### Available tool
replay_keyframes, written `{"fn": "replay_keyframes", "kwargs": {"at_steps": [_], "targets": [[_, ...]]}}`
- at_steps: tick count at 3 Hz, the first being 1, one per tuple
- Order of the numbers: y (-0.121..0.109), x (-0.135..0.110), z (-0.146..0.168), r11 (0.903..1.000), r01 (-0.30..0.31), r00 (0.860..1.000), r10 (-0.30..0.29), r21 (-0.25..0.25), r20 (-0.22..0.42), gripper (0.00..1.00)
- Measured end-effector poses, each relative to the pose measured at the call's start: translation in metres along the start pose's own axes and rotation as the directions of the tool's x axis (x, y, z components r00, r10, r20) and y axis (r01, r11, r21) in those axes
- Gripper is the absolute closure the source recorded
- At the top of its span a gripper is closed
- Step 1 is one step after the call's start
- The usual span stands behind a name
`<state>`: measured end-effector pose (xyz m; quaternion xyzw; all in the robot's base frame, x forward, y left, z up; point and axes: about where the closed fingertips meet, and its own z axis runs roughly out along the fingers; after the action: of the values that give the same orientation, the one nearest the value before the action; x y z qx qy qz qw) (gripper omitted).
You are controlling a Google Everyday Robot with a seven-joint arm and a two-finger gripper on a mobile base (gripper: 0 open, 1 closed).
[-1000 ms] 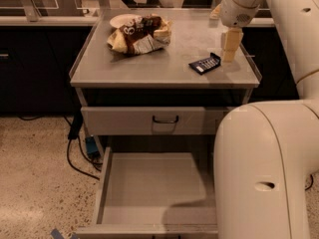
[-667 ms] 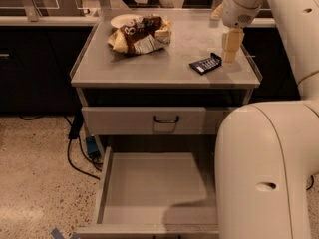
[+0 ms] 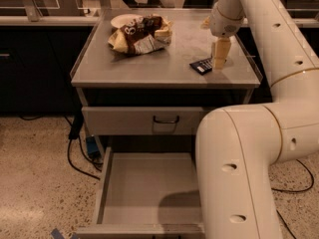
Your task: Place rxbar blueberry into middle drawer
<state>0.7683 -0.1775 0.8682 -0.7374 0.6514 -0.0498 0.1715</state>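
Though the gripper hangs low over the tabletop, the rxbar blueberry lies just beside it at nine o'clock, long axis roughly eight-to-two. Whether the gripper is open or closed cannot be told.

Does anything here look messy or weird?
A little. The snack bags lie in a crumpled heap at the back of the tabletop, spilling over a white plate. The dark rxbar blueberry lies crooked near the right side, with the gripper right beside it. The lower drawer hangs wide open.
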Motion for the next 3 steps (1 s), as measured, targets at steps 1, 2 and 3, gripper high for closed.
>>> {"fn": "replay_keyframes", "kwargs": {"at_steps": [1, 2, 3], "targets": [[-0.006, 0.0, 0.003, 0.9998, -0.002, 1.0, 0.002, 0.022, 0.005, 0.0], [0.002, -0.001, 0.011, 0.9999, -0.007, 1.0, 0.008, -0.008, 0.027, 0.0], [0.014, -0.006, 0.023, 0.9982, -0.008, 0.998, 0.012, -0.059, 0.064, 0.0]]}}
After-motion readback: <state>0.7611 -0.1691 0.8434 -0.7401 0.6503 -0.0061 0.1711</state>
